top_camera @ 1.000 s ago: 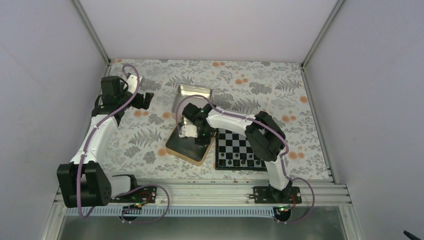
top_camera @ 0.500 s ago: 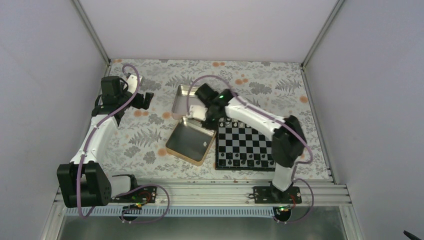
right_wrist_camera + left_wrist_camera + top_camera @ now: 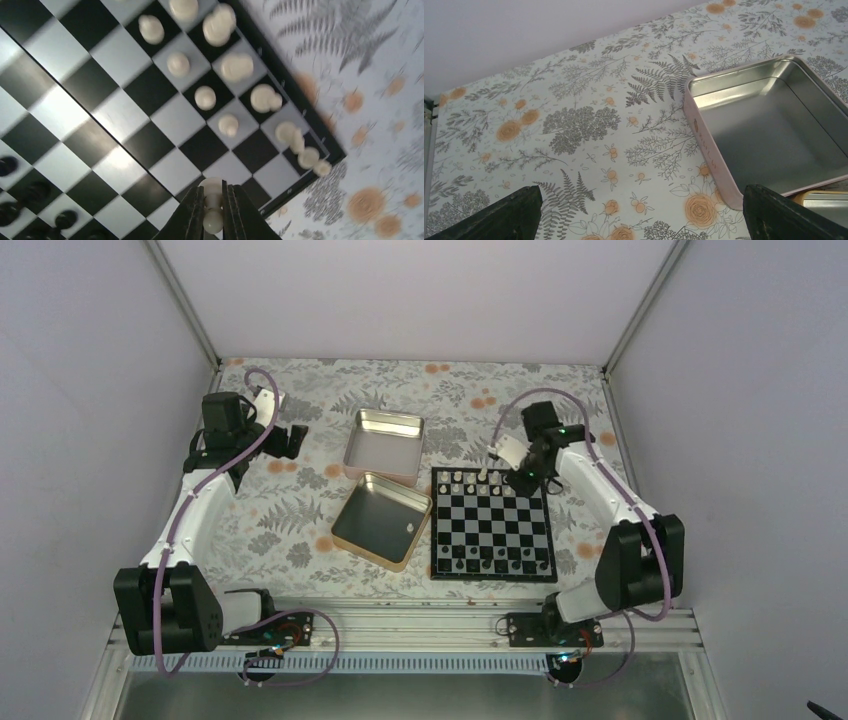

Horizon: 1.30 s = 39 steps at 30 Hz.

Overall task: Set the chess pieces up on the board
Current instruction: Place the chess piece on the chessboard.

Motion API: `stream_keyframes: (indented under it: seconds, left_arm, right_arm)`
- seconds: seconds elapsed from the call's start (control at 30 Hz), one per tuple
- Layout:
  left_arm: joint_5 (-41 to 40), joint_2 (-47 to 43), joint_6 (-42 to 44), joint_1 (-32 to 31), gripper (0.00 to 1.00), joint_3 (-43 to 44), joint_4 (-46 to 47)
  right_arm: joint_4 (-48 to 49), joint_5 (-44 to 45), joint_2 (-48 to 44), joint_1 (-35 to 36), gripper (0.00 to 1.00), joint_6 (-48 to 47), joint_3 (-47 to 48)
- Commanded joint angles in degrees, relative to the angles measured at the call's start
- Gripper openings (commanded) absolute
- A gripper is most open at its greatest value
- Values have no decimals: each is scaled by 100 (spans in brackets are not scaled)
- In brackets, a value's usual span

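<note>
Chessboard (image 3: 490, 530) partly set, most cream-white chess pieces (image 3: 205, 97) standing in its two far rows and dark pieces (image 3: 488, 562) along its near edge, while the right gripper (image 3: 213, 202), closed almost fully, pinches one more cream pawn (image 3: 212, 186) over the far right corner, seemingly among the last.

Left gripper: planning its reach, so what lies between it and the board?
Top view shows the far tin and the near tin between left gripper and board.

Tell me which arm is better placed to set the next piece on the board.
Right. The right claw holds a cream piece over the board's far right corner; the left claw hangs open beside the tins.
</note>
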Motion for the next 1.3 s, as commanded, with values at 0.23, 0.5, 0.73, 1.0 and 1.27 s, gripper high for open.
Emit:
stream_keyframes:
  seconds: [0.23,0.5,0.73,1.0,1.27]
  left_arm:
    - [115,-32,32,25,100,30,51]
    - [81,-25,35,23,100,20,58]
    - [81,-31,34,23,100,29,49]
    - [75,-37,23,23,100,24,42]
    - [72,-39,34,23,100,30,48]
  right_arm:
    - [771,-577,501,-1179,10,-507,-636]
    - [1011,-629,905,-1293,10,-517,-493]
    - [1187,-597,1266,-1391,10,-517,-515]
    - [1232,-668,1390,-1424,11,-522,-504]
    - [1176,-766,1404,-1429,13,-535,-489]
